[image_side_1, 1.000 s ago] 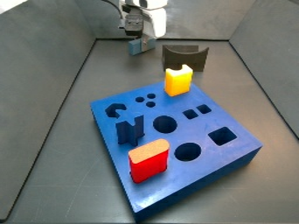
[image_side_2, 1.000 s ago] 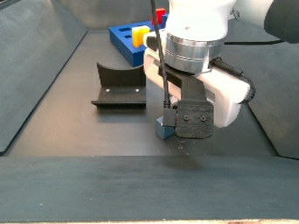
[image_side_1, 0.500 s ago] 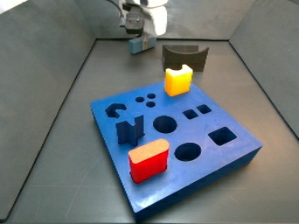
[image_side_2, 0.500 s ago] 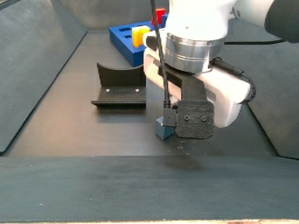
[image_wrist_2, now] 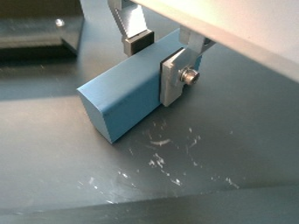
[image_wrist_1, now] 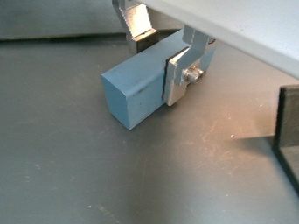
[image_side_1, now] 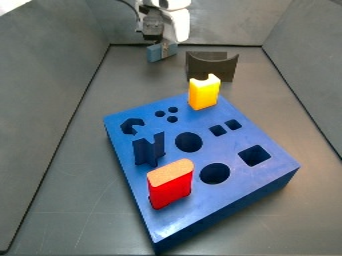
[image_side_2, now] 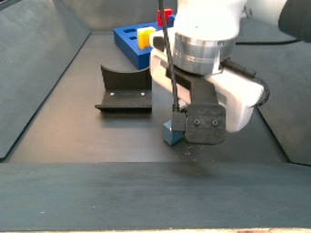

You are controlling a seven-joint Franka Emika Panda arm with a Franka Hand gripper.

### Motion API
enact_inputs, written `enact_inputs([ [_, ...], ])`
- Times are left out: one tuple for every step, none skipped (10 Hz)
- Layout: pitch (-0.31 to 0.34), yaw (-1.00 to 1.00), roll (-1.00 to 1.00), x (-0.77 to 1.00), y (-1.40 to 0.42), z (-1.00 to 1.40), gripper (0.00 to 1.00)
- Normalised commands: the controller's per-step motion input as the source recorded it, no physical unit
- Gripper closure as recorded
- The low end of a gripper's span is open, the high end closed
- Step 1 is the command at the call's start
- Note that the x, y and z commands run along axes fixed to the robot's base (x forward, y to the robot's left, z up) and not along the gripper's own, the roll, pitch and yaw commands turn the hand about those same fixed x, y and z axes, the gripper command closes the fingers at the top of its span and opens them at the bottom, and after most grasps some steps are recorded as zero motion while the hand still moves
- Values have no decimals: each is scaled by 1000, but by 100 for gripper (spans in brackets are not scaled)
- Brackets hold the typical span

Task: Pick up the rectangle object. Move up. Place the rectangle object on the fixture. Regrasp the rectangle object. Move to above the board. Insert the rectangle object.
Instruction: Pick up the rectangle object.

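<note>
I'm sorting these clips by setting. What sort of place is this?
Probably a robotics lab test cell: a bare grey walled tray holds a blue board with shaped cut-outs and a dark fixture. The arm's tool, near the fixture, grips a rectangle object.

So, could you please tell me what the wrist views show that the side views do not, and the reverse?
Only the wrist views show the fingers set on either side of the rectangle object, a silver plate flat against one face, and scratches on the floor. Only the side views show the board with its yellow block and red block. Both show the gripper, the rectangle object and the fixture.
</note>
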Motion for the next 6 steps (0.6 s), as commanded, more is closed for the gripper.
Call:
enact_inputs([
  [0,0,11,0,0,0,100],
  [0,0,0,0,0,0,100],
  [0,0,0,0,0,0,100],
  [0,0,0,0,0,0,100],
  [0,0,0,0,0,0,100],
  [0,0,0,0,0,0,100],
])
